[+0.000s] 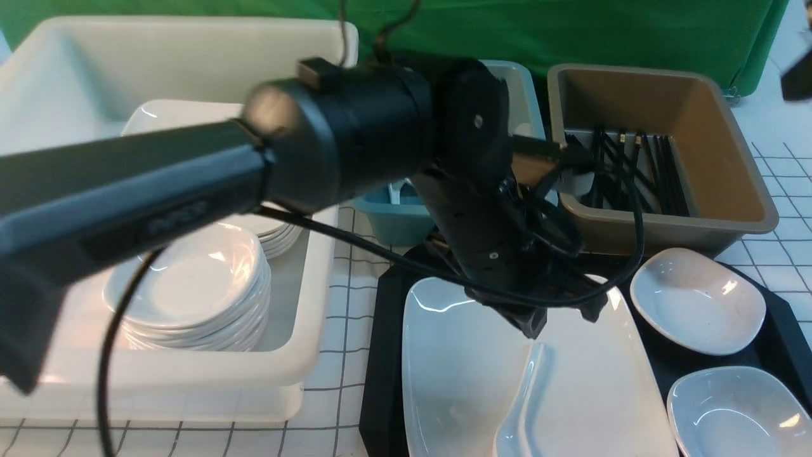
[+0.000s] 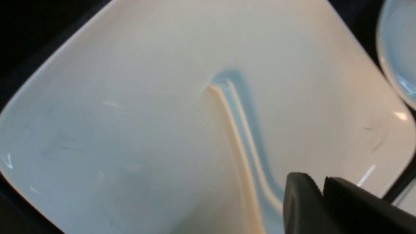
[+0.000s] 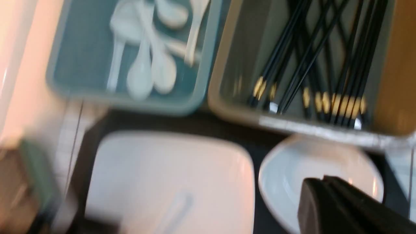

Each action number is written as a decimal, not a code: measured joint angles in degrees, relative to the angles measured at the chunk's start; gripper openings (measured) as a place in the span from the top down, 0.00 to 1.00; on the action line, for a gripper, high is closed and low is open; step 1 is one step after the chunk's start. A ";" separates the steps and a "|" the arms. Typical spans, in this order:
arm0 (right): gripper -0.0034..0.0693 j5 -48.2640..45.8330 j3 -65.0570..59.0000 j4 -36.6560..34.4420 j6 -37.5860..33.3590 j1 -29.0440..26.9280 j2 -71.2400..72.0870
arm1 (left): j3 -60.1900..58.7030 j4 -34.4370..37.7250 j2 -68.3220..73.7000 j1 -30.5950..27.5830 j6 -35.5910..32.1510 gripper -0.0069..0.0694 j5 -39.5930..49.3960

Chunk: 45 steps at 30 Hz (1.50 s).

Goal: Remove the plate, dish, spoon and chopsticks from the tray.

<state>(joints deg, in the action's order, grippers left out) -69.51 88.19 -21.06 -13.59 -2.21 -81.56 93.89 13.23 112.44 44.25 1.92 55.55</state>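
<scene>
The glossy white soup spoon (image 1: 526, 406) is found lying on the large white square plate (image 1: 444, 355), which is set on the black textured tray (image 1: 380, 330). The left gripper (image 2: 323, 182) is poised just above the spoon's handle, presumably for a pick. Whether its jaws are parted cannot be told. The right gripper (image 3: 321, 182) is seen with jaws clenched on nothing.

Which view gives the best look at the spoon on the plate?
The front view: the spoon lies on the plate, handle and part of its bowl visible, though cut by the frame edge. The left wrist view shows only its grooved handle close up; the right wrist view, a blurred trace.
</scene>
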 joint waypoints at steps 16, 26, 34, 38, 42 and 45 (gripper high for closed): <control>0.93 1.23 -21.61 0.06 -5.45 0.00 17.45 | 0.06 -0.12 9.88 0.05 -3.23 0.28 -10.67; 0.92 1.69 -21.61 0.06 -5.71 0.00 17.88 | 0.22 0.81 11.82 1.81 -3.61 0.77 -8.53; 0.90 1.69 -21.61 0.06 -5.71 0.00 17.95 | 3.39 -1.93 7.80 1.99 -3.90 0.88 -6.21; 0.90 1.79 -21.61 -0.07 -6.28 0.00 18.02 | 9.62 -6.97 3.49 0.64 -3.38 0.88 -6.22; 0.89 8.02 -21.61 -3.94 -15.29 1.23 18.20 | 16.79 -11.86 1.59 -3.36 -2.95 0.88 -10.39; 0.88 17.28 -21.61 -9.68 -24.01 3.70 18.28 | 19.21 -12.34 1.53 -7.33 -1.22 0.88 -16.62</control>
<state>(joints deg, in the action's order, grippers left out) -52.23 66.58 -30.74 -37.59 1.48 -63.27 113.10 0.89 113.97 36.92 0.70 38.93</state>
